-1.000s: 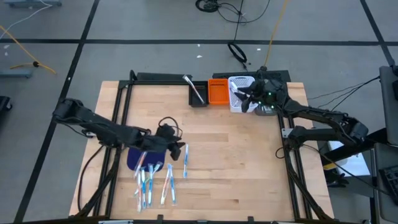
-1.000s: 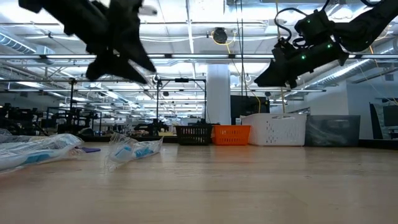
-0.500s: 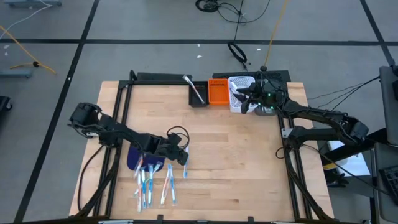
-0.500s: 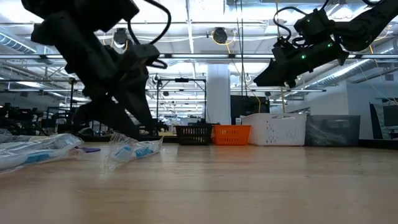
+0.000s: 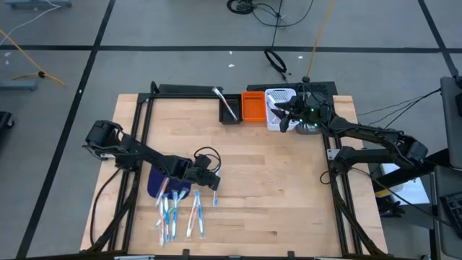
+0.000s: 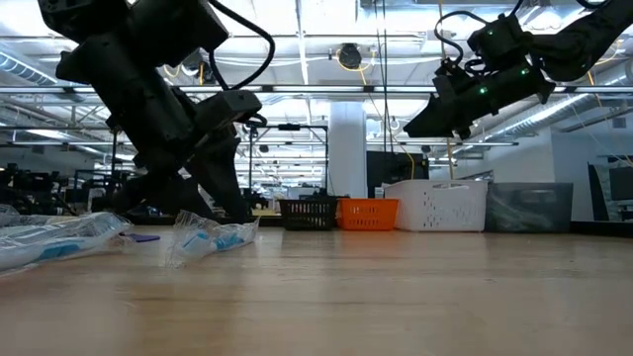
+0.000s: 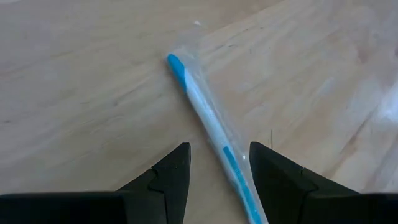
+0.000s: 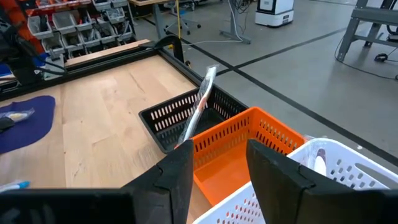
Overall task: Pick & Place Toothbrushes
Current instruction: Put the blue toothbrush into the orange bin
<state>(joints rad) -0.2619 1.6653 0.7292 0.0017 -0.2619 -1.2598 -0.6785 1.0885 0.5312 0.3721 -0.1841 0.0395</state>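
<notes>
Pale wooden tabletop [image 5: 274,188] inside a black metal frame, cables trailing on grey floor beyond; three small slotted bins along the far edge: black bin [image 5: 231,109] holding one leaning toothbrush, orange bin [image 5: 253,107], white bin [image 5: 277,108]; dark blue oval mat [image 5: 160,185] near the front left, with a scatter of thin white-and-blue wrapped toothbrushes [image 5: 177,214] lying on and just beside it. Left gripper [image 5: 209,180] low over one wrapped blue-tipped toothbrush [image 7: 208,124] lying apart from the pile, fingers parted and empty, brush running slantwise between them. Right gripper [image 5: 289,115] hanging above the white bin, fingers apart, nothing seen in them. Best next: lower squarely astride the handle's middle, turn the wrist across its length, close gently so the slippery wrapper cannot squirt out.
</notes>
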